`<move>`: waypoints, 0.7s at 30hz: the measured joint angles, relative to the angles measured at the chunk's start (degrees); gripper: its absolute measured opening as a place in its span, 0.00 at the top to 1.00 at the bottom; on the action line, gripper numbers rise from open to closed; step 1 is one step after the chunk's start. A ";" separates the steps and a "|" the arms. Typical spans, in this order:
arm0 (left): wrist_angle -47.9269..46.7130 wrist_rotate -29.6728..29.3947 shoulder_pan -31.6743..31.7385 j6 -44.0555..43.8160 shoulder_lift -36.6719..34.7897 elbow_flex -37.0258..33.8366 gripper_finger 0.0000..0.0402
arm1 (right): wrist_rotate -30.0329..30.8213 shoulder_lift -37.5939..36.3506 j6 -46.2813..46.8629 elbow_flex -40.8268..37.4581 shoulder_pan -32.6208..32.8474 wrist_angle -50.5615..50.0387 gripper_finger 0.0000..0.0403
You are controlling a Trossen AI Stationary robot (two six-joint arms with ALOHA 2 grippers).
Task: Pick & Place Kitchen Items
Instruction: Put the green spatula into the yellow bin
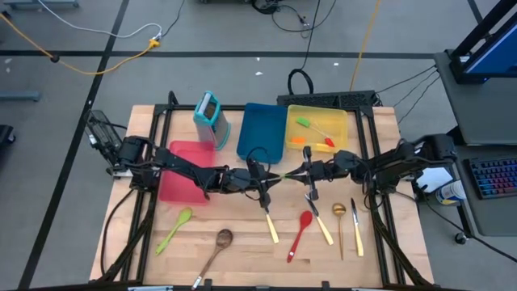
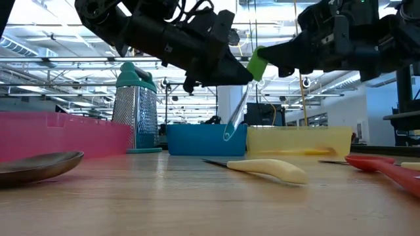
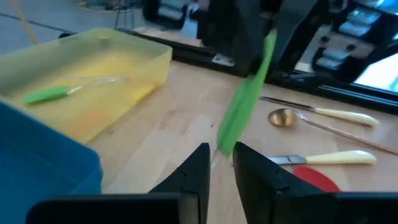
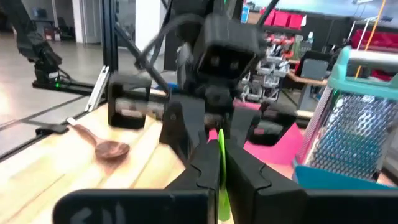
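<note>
A green spatula [image 2: 256, 66] with a clear handle [image 2: 235, 115] hangs in the air above the table's middle, between my two grippers. My right gripper [image 1: 300, 173] comes from the table's right and is shut on the spatula's green end. My left gripper [image 3: 221, 157] comes from the left. Its fingers stand a little apart, one on each side of the spatula where the green passes into the clear handle. My right gripper pinches the spatula's green end [image 4: 221, 163] between its two fingers, reaching in about level from the table's right. The spatula is clear of the table and tilted, its clear handle [image 2: 230, 131] slanting down below the fingers. My left gripper's fingers [image 3: 200, 163] flank the handle; whether they touch it I cannot tell.
At the back stand a yellow tray [image 1: 339, 117] holding a green and an orange spatula, a blue tray [image 1: 262, 129], a red tray [image 1: 184, 178] and a teal grater [image 1: 210, 117]. In front lie a green spoon [image 1: 176, 228], a wooden spoon [image 1: 218, 242], a red spoon [image 1: 300, 234], a gold spoon [image 1: 340, 218] and cream-handled knives [image 1: 271, 225].
</note>
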 joint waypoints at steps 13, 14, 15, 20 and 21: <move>-6.05 0.48 -3.04 -5.73 0.22 -0.13 0.81 | 19.60 -14.97 -5.39 -7.97 -0.04 0.23 0.99; -6.05 0.48 -3.41 -5.73 0.22 -0.13 0.81 | 22.33 -16.83 -6.08 -9.11 -0.04 0.34 0.99; -6.05 0.48 -3.80 -5.75 0.22 -0.13 0.81 | 25.30 -18.73 -6.79 -10.24 -0.04 0.50 0.99; -6.09 0.48 -5.18 -6.73 0.24 -0.18 0.81 | 45.46 -24.56 -10.82 -15.77 -0.87 5.48 0.98; -6.11 0.48 -5.32 -7.12 0.24 -0.20 0.81 | 47.91 -24.78 -11.02 -16.74 -1.86 7.03 0.98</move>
